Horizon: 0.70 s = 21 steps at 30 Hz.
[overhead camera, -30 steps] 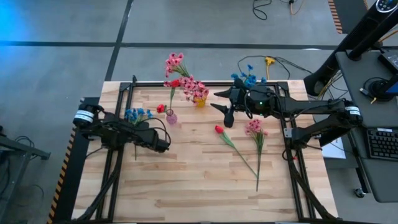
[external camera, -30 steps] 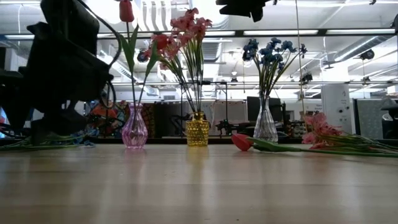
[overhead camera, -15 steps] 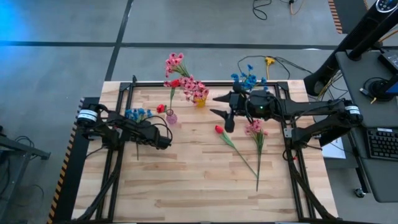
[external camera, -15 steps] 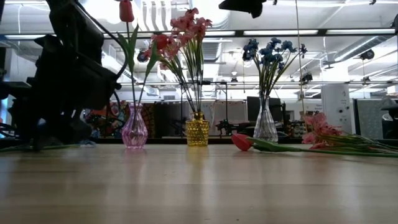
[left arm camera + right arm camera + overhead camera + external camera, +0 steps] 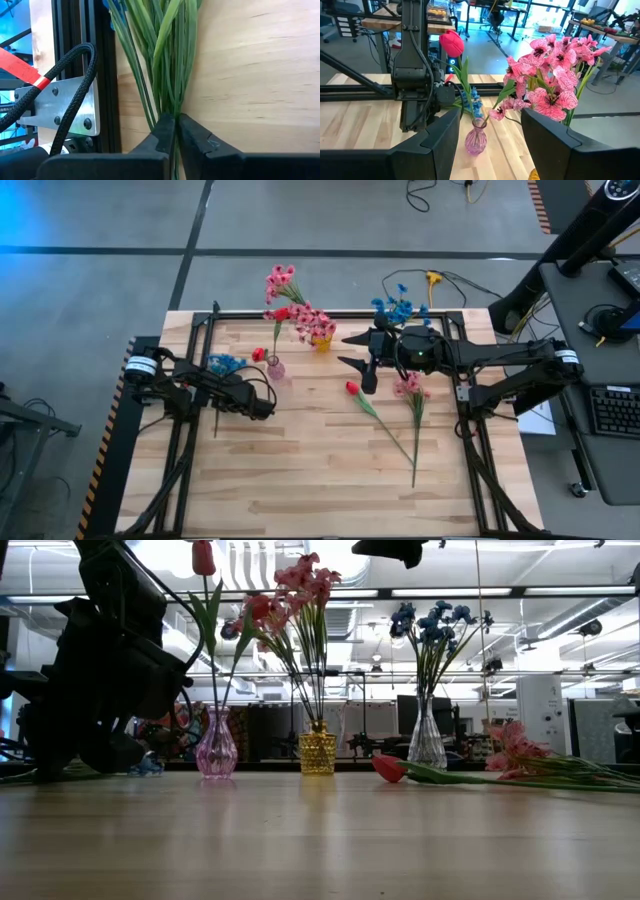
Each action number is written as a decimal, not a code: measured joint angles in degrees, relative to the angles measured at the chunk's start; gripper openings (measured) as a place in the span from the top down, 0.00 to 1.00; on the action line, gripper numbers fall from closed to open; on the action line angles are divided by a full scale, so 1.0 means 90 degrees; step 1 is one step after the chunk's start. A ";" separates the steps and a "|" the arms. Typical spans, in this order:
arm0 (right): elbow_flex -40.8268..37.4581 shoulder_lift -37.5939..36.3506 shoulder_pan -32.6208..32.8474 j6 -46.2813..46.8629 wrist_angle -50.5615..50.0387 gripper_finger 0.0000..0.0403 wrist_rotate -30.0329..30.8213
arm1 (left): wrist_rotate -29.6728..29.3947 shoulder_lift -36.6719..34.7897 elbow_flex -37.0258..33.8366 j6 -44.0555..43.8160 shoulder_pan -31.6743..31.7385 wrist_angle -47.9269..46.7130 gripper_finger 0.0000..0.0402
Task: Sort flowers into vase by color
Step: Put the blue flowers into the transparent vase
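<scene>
blue flower stems (image 5: pixel 172 60) pinched between left fingers (image 5: pixel 165 135)

No text, label, brand, number or sign can be read in any of the four views. The room behind the table in the low view may hold signs or screens, but nothing there is sharp enough to make out as writing.
</scene>
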 joint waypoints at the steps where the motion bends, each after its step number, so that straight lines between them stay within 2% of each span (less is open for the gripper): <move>1: 0.0000 -0.0001 0.0000 0.0002 -0.0005 0.49 -0.0001 | 0.0001 -0.0002 0.0000 0.0011 0.0000 0.0002 1.00; 11: 0.0000 -0.0001 0.0000 -0.0012 -0.0126 0.49 0.0001 | 0.0413 -0.0202 0.0031 0.0299 -0.0091 -0.0227 1.00; 21: 0.0000 -0.0001 0.0000 -0.0053 -0.0126 0.49 0.0001 | 0.0067 -0.1384 0.0140 0.0148 -0.0730 -0.0207 1.00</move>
